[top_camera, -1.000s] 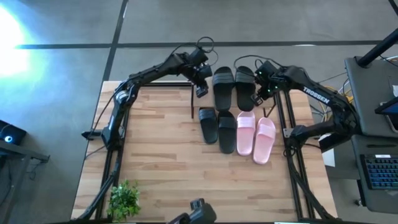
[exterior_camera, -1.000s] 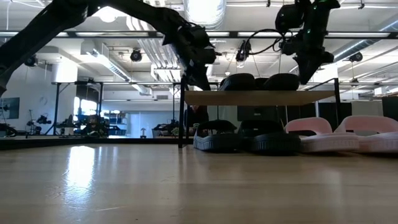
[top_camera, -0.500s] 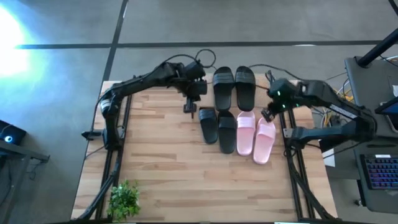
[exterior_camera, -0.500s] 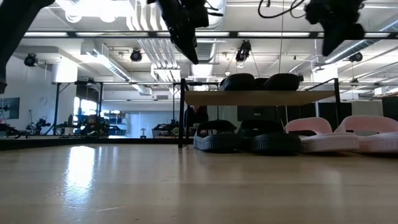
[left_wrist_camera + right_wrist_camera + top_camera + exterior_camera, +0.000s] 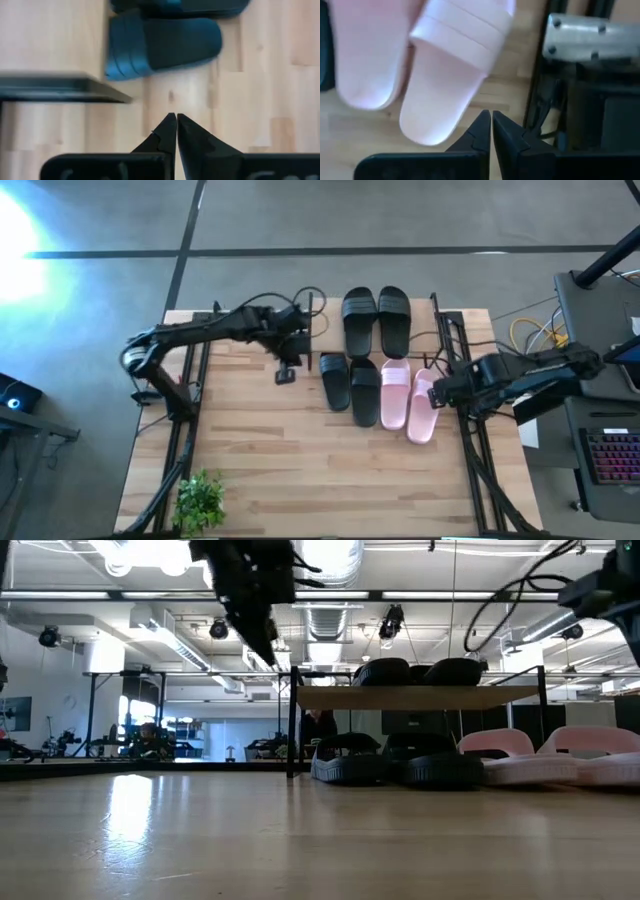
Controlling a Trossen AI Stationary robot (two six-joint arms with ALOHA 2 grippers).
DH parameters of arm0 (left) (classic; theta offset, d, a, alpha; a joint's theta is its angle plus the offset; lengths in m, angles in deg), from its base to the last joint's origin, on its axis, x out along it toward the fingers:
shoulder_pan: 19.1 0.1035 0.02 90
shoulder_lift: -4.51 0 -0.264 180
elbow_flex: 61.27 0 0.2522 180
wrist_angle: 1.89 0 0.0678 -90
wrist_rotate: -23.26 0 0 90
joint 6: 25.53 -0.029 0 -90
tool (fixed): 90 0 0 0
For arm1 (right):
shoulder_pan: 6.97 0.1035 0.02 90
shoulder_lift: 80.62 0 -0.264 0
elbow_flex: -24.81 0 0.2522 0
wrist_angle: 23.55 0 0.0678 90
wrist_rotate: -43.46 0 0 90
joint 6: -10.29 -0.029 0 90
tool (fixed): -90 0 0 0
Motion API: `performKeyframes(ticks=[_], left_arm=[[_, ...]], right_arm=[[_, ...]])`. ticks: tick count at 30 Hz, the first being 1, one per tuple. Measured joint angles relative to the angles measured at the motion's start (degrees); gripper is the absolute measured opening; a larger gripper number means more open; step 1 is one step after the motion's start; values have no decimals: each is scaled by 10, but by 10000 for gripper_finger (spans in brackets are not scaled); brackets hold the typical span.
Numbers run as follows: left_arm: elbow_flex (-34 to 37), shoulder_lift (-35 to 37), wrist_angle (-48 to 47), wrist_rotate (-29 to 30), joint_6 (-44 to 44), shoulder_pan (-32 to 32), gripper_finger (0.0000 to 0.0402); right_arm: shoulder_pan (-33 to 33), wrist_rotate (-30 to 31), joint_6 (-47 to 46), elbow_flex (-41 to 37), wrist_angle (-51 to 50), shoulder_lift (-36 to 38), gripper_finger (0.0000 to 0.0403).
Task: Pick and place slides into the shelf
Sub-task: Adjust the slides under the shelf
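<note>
The shelf (image 5: 325, 330) stands at the table's far middle; its plank also shows in the low view (image 5: 415, 697). Two black slides (image 5: 359, 320) (image 5: 393, 320) lie sole-down on its top. Two more black slides (image 5: 335, 380) (image 5: 365, 390) and two pale pink slides (image 5: 395, 393) (image 5: 424, 405) lie on the tabletop at the shelf's near side. My left gripper (image 5: 287, 370) (image 5: 175, 120) hangs shut and empty above the table, left of the black slides. My right gripper (image 5: 440, 390) (image 5: 491, 117) hangs shut and empty just right of the pink slides.
A small green plant (image 5: 200, 498) stands at the table's near left corner. The arms' black stands (image 5: 185, 430) (image 5: 475, 440) run along the left and right sides. Bare tabletop (image 5: 290, 460) lies in the near middle.
Both grippers have drawn back from above the shelf. My left gripper has gone toward the table's left and near edges. My right gripper has gone toward the right and near edges, ending beside the pink slides. The slides have stayed in place.
</note>
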Motion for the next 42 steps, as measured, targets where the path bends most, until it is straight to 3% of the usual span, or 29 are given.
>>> performKeyframes(ticks=[4, 9, 14, 19, 25, 30, 35, 42], left_arm=[[106, 83, 68, -16, 40, -1, 0], [203, 173, 145, -16, 79, -1, 0], [250, 223, 172, -15, 90, -1, 0], [258, 234, 172, -12, 91, -1, 0], [256, 233, 172, -11, 90, -1, 0], [256, 233, 172, -11, 90, -1, 0], [255, 233, 172, -11, 90, -1, 0], [255, 233, 171, -11, 90, -1, 0]], right_arm=[[31, 2, -104, -34, 13, -10, 11], [30, 5, -118, -62, 43, -35, 11], [30, 37, -118, -66, 45, -83, 12], [29, 111, -139, -66, 55, -136, 12], [15, 145, -115, -66, 114, -199, 12], [4, 184, -123, -72, 96, -258, 12], [-8, 186, -105, -77, 112, -311, 12], [-12, 197, -44, -93, 222, -352, 13]])
